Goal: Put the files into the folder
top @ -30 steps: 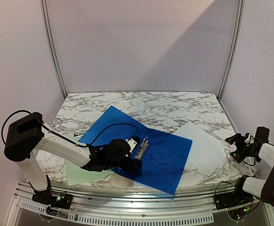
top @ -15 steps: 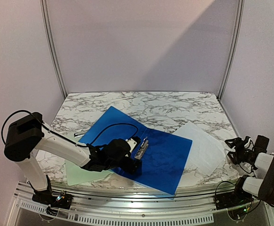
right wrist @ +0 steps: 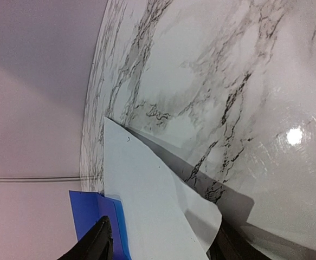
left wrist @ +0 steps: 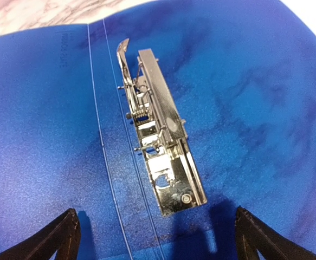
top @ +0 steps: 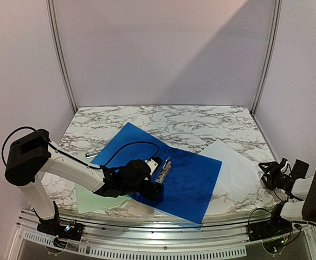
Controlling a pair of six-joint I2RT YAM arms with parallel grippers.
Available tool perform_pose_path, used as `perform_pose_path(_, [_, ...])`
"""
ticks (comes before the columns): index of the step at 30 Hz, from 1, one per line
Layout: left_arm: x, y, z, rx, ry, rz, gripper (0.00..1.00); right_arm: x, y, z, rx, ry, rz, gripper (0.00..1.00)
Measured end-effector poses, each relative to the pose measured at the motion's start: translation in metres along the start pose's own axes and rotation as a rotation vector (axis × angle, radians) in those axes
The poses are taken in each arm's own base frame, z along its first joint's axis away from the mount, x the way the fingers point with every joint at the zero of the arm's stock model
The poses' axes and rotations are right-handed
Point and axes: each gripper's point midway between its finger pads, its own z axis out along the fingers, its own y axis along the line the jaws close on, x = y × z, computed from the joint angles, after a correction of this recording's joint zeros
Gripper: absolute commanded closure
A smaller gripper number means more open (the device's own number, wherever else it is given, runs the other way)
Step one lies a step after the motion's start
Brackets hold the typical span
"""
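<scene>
Folder [top: 179, 176] lies open flat on table [top: 201, 122] so its metal clip [left wrist: 160, 146] is reachable, left pincer [left wrist: 155, 238] wide open over it; right pincer [right wrist: 158, 246], part open, straddles a corner of white sheet [right wrist: 141, 189] for pickup.

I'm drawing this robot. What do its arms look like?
The left arm and right arm are white tubes with chunky black joints. The left end effector and right end effector are black. A thin black cable loops beside the left arm.
</scene>
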Motion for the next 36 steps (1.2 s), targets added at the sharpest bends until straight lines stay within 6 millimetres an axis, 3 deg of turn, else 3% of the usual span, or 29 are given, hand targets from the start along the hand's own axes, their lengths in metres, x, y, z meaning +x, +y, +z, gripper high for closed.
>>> perform_pose_path(11, [-0.004, -0.002, 0.003, 0.003, -0.003, -0.006, 0.01, 0.006, -0.010, 0.002, 0.023, 0.024, -0.033, 0.74])
perform_pose_path(15, [-0.004, -0.003, 0.004, 0.005, -0.002, -0.009, 0.01, 0.008, -0.014, 0.003, 0.036, 0.028, -0.034, 0.99])
perform_pose_path(26, [-0.006, -0.001, 0.005, -0.014, 0.001, -0.017, 0.02, 0.004, -0.014, 0.002, 0.056, 0.013, -0.074, 1.00])
perform_pose_path(31, [-0.015, -0.001, 0.014, -0.049, 0.002, -0.009, 0.10, -0.018, 0.016, 0.000, 0.048, -0.035, -0.164, 1.00])
perform_pose_path(36, [-0.025, -0.002, 0.025, -0.073, 0.005, 0.004, 0.29, -0.044, 0.066, -0.008, 0.011, -0.104, -0.268, 1.00])
